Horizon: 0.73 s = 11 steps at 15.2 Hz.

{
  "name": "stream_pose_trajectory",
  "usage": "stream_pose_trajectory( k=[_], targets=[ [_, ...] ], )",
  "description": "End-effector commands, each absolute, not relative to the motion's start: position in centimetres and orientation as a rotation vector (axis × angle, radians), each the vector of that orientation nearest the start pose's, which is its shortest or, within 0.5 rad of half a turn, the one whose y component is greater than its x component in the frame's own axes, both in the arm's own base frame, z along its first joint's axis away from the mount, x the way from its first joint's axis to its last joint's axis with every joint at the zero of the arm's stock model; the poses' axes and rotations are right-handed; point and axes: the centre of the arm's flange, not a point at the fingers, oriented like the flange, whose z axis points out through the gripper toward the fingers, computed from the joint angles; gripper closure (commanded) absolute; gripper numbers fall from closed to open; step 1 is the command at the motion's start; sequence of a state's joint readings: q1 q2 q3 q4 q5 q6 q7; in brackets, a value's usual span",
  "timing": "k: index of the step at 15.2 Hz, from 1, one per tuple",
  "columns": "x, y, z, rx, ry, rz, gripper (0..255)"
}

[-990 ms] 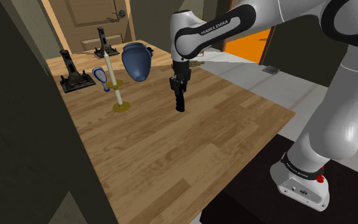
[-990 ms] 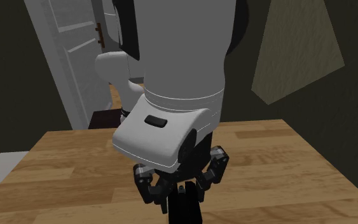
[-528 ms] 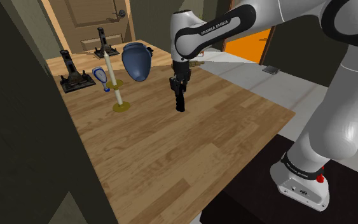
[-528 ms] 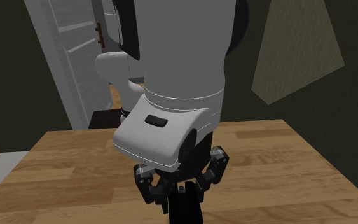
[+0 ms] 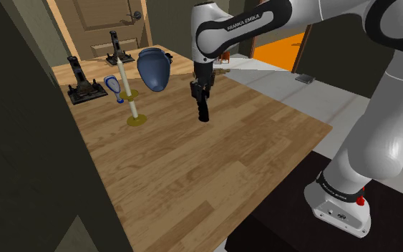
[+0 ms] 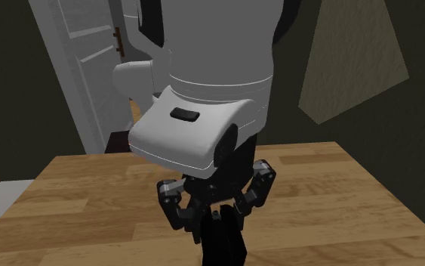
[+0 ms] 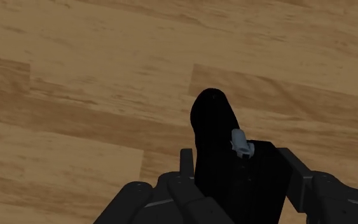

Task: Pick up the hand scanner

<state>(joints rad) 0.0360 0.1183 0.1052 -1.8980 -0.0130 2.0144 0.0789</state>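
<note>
The hand scanner (image 5: pixel 203 111) is a black pistol-shaped device hanging upright just above the wooden table (image 5: pixel 192 179), near its middle. My gripper (image 5: pixel 200 97) is shut on its upper end from above. In the wrist view the scanner (image 7: pixel 212 137) sits clasped between the two black fingers, my gripper (image 7: pixel 234 168) pressed against both its sides, and a small grey trigger (image 7: pixel 240 142) shows on it. In the second exterior view the gripper (image 6: pixel 217 218) hangs under the white wrist, with the scanner (image 6: pixel 223 245) running down out of the picture.
Along the table's far left stand a blue rounded object (image 5: pixel 154 69), a white rod on a brass base (image 5: pixel 130 100), a small blue-and-white tool (image 5: pixel 113 86) and two black stands (image 5: pixel 82 84) (image 5: pixel 117 50). A wooden door is behind them.
The arm has risen a little, and the scanner has gone up with it, off the table.
</note>
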Motion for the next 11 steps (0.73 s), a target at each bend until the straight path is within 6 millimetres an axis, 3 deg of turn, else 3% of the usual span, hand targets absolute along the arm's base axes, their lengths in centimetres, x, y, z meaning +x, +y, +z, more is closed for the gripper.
stream_pose_trajectory(
  k=[1,9,11],
  targets=[
    [58.2,7.9,45.0,-3.139,-0.105,0.002,255],
    [58.2,7.9,49.2,-3.139,-0.105,0.002,255],
    [58.2,7.9,49.3,-3.139,-0.105,0.002,255]
  ],
)
